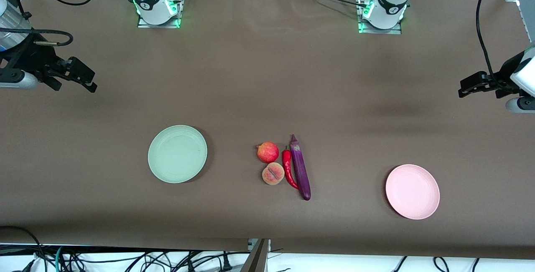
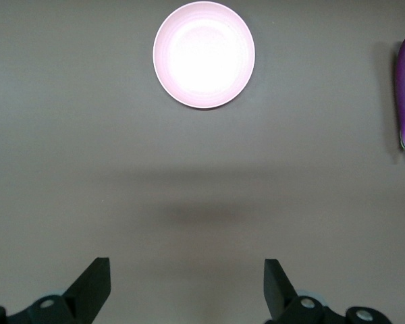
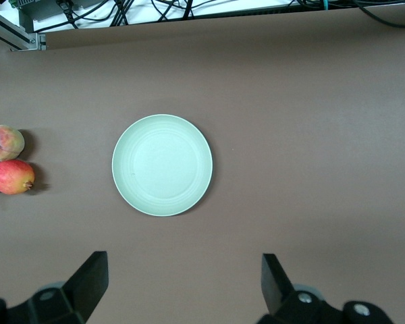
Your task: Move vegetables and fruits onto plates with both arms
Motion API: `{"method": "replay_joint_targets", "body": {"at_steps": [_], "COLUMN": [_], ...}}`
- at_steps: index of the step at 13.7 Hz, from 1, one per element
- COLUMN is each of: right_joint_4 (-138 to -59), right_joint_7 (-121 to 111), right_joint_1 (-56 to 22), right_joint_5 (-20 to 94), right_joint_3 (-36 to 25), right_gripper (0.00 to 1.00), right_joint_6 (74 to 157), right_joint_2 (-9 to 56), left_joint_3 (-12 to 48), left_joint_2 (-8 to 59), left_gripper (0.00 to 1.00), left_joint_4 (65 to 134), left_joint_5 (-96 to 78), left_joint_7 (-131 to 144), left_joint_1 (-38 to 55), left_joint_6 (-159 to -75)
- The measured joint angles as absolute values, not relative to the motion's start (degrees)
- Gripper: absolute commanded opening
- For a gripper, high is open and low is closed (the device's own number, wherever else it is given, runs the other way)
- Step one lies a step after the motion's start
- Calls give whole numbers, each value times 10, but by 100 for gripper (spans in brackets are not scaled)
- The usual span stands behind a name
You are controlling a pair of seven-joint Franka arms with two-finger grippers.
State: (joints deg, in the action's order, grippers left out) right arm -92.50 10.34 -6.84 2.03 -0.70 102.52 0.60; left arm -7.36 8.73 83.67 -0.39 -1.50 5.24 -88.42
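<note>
Both black two-finger grippers hang with jaws spread wide and empty: the left gripper (image 1: 466,88) over bare brown table at the left arm's end, the right gripper (image 1: 85,80) likewise at the right arm's end. Between them, in a tight cluster mid-table, lie the round red pomegranate (image 1: 268,152), the pinkish-orange creased peach (image 1: 273,174) just nearer the camera, the curved shiny red chili pepper (image 1: 288,168) and the long glossy purple eggplant (image 1: 300,169) touching alongside it. The pale mint green plate (image 1: 177,153) and pale pink plate (image 1: 412,191) sit bare, well apart. Crowded produce risks fingers nudging a neighbour and round fruit rolling. Both wrists are cut off at the frame's edges.
</note>
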Motion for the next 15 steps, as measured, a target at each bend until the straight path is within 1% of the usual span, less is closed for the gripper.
{"method": "replay_joint_targets", "body": {"at_steps": [15], "right_joint_4": [-925], "right_joint_7": [103], "right_joint_1": [-69], "right_joint_5": [21], "right_joint_3": [-5], "right_gripper": [100], "right_joint_6": [1041], "right_joint_2": [6], "left_joint_3": [-74], "left_joint_2": [87], "left_gripper": [100], "left_joint_4": [837], "left_joint_5": [-4], "left_joint_7": [-15], "left_joint_1": [52], "left_joint_6": [-884]}}
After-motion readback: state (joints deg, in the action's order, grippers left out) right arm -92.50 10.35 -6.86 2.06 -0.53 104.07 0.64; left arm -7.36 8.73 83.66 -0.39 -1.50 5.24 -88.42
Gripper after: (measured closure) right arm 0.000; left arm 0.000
